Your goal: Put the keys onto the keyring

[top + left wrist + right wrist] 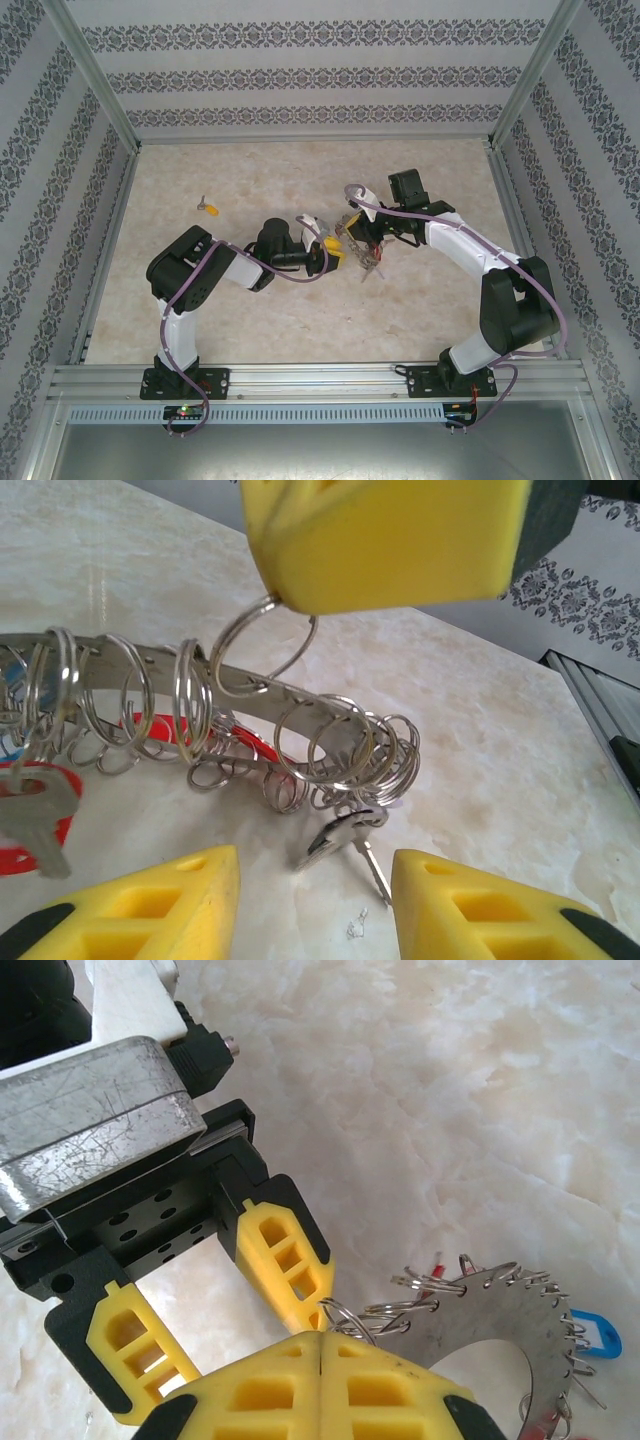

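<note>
- Centrally above the table, the keyring (490, 1315) hung just in front of the left gripper (315, 900), beyond its fingertips and not between them.
- On the left gripper, the fingers (150, 910) stood apart and held nothing; bare table showed in the gap.
- Opposite it, the right gripper (321, 1345) had its fingers pressed together. They pinched the top of one split ring (220, 645) threaded through the keyring's flat grey band, and this gripper sat above the band.
- One silver key (345, 835) hung from the crowded rings at the band's end. It was in the air between the band and the left gripper's fingertips.
- One loose key (208, 207) with a yellow tag lay flat on the table, well apart from both grippers, to the left and farther from the arm bases.
- Surface: a pale, marble-patterned table (250, 320), bordered at the near edge by an aluminium rail (320, 378).
- Enclosure: three walls (300, 70) covered in striped, ornament-patterned wallpaper.
- Count: two arms, two grippers, one keyring, one loose key and one blue tag (597, 1335). The split rings on the band overlapped too much to count.
</note>
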Controlling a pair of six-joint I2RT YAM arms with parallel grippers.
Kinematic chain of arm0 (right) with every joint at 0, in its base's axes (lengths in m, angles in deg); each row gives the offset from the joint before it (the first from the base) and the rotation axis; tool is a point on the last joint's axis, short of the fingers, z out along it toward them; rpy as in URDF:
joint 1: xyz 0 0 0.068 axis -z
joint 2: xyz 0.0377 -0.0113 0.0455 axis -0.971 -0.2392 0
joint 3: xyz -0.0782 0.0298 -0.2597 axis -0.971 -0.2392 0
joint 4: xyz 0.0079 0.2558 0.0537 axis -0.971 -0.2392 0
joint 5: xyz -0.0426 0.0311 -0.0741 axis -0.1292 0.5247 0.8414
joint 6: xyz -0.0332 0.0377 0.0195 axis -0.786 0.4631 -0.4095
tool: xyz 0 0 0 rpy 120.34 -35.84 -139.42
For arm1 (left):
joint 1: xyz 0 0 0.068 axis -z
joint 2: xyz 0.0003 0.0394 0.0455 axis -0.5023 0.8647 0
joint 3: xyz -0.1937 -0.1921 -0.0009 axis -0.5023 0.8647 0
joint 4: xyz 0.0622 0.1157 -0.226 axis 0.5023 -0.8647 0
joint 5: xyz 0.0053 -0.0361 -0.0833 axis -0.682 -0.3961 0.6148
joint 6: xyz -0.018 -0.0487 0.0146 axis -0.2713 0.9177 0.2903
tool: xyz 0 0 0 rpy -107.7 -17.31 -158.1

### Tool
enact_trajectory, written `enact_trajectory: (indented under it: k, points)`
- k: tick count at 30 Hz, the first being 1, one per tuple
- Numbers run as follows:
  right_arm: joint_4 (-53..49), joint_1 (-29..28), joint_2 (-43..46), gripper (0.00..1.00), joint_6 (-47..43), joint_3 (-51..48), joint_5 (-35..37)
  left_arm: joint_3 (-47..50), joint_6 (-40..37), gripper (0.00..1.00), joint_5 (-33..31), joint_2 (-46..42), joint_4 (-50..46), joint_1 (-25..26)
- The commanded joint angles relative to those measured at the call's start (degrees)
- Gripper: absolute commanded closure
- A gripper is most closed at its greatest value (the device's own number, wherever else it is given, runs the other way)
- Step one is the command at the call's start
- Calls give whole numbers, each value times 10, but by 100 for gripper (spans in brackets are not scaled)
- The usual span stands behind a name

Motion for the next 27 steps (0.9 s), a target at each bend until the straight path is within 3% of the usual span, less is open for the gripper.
enact_trajectory:
  k: [1, 19, 27]
  points:
    - [16, 3, 9, 100, 11, -6, -27, -25, -6, 55, 2, -12, -5, 4]
    - [35, -20, -3, 100, 30, -2, -22, -45, -1, 48, -30, -3, -6, 9]
    - [38, -27, -8, 100, 33, 0, -18, -50, 16, 48, -16, 9, 8, 9]
